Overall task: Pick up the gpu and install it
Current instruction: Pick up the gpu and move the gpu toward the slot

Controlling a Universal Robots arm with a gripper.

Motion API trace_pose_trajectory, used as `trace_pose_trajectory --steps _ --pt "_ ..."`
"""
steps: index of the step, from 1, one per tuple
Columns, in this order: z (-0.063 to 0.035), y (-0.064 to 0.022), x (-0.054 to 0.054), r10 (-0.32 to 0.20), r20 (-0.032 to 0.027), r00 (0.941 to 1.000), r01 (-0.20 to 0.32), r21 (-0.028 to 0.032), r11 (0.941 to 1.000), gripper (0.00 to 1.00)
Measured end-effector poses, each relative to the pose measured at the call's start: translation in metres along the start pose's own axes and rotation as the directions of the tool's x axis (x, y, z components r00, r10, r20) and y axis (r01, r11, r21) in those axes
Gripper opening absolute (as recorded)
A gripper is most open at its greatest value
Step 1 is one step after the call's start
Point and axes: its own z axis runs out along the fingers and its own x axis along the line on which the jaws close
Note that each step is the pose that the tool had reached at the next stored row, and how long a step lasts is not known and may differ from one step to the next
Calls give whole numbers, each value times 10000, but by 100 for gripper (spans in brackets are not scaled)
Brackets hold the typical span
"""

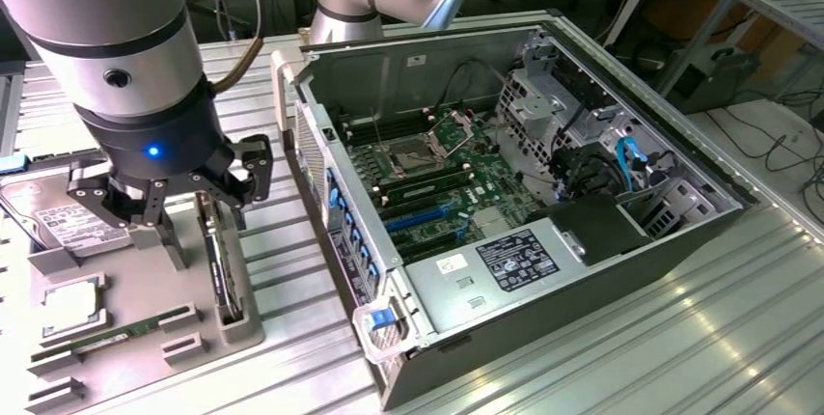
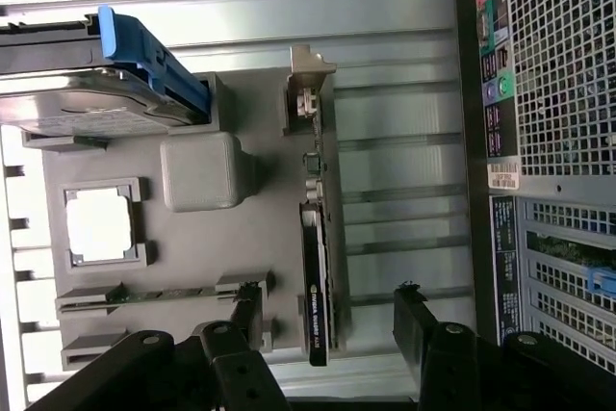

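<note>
The gpu [image 1: 226, 275] stands on its long edge in a slot of the grey holder tray [image 1: 142, 285], at the exterior view's left. From the wrist view the gpu [image 2: 318, 247] shows as a thin dark edge, with its silver end bracket [image 2: 308, 89] at the far end. My gripper [image 1: 206, 207] hangs just above the card, open. Its two black fingertips [image 2: 245, 310] straddle the card's near end without touching it, so the gripper [image 2: 329, 320] holds nothing.
An open computer case [image 1: 515, 193] lies on its side beside the tray, its motherboard [image 1: 431, 169] exposed; the case's rear panel [image 2: 549, 141] is close by. The tray also carries a hard drive [image 2: 87, 93] with a blue clip, a CPU [image 2: 101, 223] and a memory stick [image 2: 154, 295].
</note>
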Motion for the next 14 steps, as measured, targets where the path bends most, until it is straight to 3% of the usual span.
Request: trace_pose_trajectory --steps 14 --pt "106 -5 3 0 -1 10000 0 0 10000 66"
